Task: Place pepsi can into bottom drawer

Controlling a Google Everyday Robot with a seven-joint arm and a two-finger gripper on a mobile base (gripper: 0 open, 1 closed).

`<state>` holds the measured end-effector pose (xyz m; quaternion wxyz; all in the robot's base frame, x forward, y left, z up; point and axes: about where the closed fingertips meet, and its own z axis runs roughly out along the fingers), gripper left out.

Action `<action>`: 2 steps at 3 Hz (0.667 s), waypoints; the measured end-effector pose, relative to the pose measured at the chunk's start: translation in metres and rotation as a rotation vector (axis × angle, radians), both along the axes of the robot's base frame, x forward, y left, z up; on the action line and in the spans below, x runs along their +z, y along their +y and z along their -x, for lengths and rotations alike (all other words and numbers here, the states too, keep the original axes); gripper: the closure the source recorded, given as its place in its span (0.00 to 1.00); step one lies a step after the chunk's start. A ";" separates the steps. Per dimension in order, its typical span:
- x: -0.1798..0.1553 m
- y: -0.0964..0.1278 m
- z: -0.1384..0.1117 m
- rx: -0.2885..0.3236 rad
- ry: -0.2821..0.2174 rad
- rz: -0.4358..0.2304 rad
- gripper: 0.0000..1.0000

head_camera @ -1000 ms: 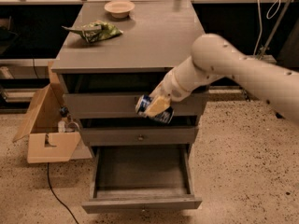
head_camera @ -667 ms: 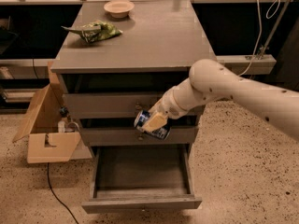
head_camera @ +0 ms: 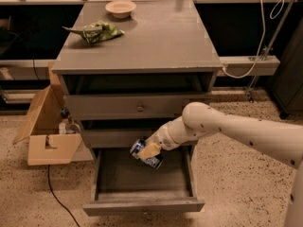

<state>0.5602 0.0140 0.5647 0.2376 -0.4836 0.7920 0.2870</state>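
Observation:
The pepsi can [head_camera: 143, 156], dark blue with white markings, is held tilted on its side in my gripper [head_camera: 148, 151]. The gripper's beige fingers [head_camera: 150, 149] are shut on the can. It hangs just above the open bottom drawer [head_camera: 142, 206], over the drawer's back middle part. The drawer is pulled out of the grey cabinet [head_camera: 142, 56] and its tray is bare. My white arm reaches in from the right.
Two upper drawers [head_camera: 137, 107] are closed. A beige bowl [head_camera: 120, 7] and a green snack bag [head_camera: 97, 31] lie on the cabinet top. An open cardboard box [head_camera: 49, 136] stands on the floor at the left, with a black cable beside it.
My gripper has moved down with the can, from in front of the upper drawers to just above the open bottom drawer.

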 end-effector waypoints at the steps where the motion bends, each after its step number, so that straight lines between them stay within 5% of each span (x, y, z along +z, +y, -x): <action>1: 0.000 0.000 0.000 0.000 0.000 0.000 1.00; 2: -0.006 -0.001 0.000 -0.010 0.008 0.011 1.00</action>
